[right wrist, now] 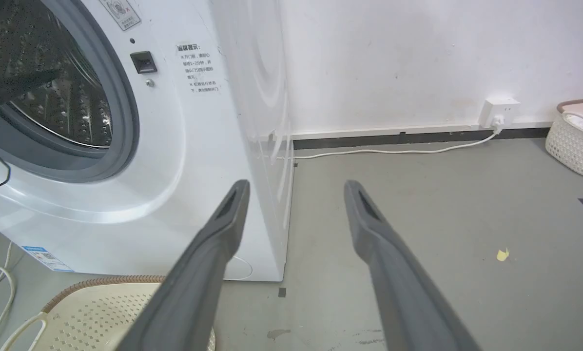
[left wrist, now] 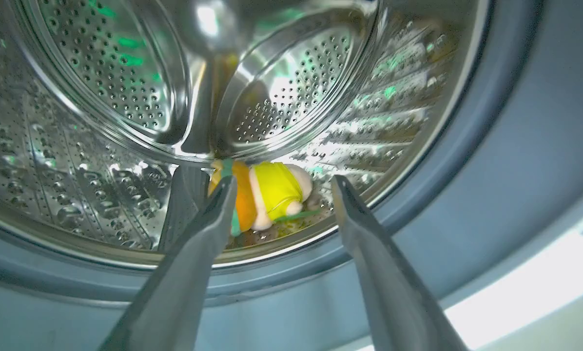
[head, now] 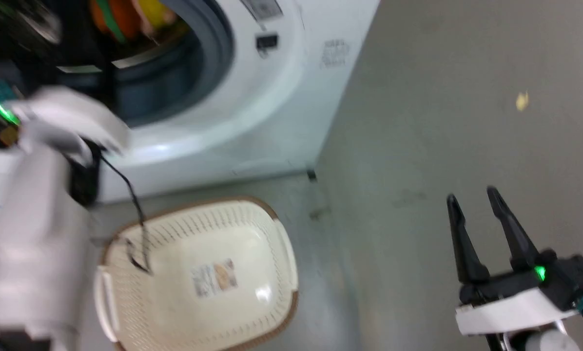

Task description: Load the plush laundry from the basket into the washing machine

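The left claw [left wrist: 284, 179] is held at the mouth of the washing machine [head: 281, 97], fingers spread and gripping nothing, pointed at the plush laundry [left wrist: 272, 195], which is seen lying at the bottom of the drum [left wrist: 101, 146]. The right claw [head: 472, 194] is held low over the floor [head: 442, 122], fingers parted, apart from the basket [head: 272, 229].
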Motion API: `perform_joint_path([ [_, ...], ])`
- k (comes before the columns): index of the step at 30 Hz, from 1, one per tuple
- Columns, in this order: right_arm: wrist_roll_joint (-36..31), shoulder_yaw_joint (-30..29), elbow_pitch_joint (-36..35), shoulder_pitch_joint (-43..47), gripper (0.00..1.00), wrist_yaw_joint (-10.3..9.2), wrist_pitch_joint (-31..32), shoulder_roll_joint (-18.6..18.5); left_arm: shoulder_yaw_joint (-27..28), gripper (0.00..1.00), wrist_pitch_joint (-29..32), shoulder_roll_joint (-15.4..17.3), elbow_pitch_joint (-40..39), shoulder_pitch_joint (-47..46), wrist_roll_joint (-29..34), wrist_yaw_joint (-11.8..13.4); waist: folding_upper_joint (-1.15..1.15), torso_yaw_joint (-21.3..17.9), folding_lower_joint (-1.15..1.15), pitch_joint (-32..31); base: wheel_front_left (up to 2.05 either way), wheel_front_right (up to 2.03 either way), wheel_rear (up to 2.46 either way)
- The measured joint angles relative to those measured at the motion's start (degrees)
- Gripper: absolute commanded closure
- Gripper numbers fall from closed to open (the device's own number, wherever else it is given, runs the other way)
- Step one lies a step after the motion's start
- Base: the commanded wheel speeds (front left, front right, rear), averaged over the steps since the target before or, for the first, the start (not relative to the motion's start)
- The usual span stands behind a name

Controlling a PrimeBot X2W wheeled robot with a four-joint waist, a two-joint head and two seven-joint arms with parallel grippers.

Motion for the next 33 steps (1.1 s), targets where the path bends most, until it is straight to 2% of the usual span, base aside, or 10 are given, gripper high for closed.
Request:
perform_joint_path([
  [1,0.0,0.0,0.0,0.0,0.00,0.00,0.0,0.0,0.0,0.00,0.0,0.0,0.0,0.0,0.0,0.0,0.00,0.0,0.00,0.0,0.00,0.00,0.00],
  [4,-0.8,-1.4,-0.1,2.8,0.00,0.00,0.0,0.0,0.0,0.00,-1.6,-3.1,-8.3,10.1,-2.5,-0.3,0.00,2.4,-0.01,-5.9,0.00,0.00,0.00],
  [9,-1.1,-1.5,-0.6,5.9,0.00,-0.01,0.0,0.0,-0.1,0.00,-1.9,-5.4,-19.7,23.9,-3.9,0.0,0.00,5.8,-0.01,-12.4,0.00,0.00,0.00],
  [15,-1.0,-1.5,-1.0,9.1,0.00,-0.01,0.0,0.0,-0.4,0.00,-2.4,-7.7,-30.6,39.3,-2.2,3.8,0.00,9.5,-0.01,-18.3,0.00,0.00,0.00],
  [23,-0.9,-1.2,-0.8,11.8,0.00,-0.01,0.0,0.0,0.1,0.00,-2.4,-10.6,-35.9,51.1,1.3,7.2,0.00,13.0,0.01,-22.4,0.00,0.00,0.00],
  [31,-1.1,-0.4,-0.2,12.4,0.00,-0.01,0.0,0.0,0.1,0.00,-2.4,-11.7,-36.5,54.9,4.8,6.8,0.00,14.3,0.02,-22.8,0.00,0.00,0.00],
  [32,-1.0,-0.3,-0.1,12.4,1.00,-0.01,0.0,0.0,0.2,1.00,-2.4,-11.9,-36.6,54.9,4.8,6.5,0.00,14.4,0.02,-22.7,0.00,0.00,0.00],
  [33,-1.0,-0.3,-0.1,12.4,1.00,-0.01,0.0,0.0,0.1,1.00,-2.3,-12.0,-36.6,54.8,4.8,6.3,0.00,14.4,0.02,-22.7,0.00,0.00,0.00],
])
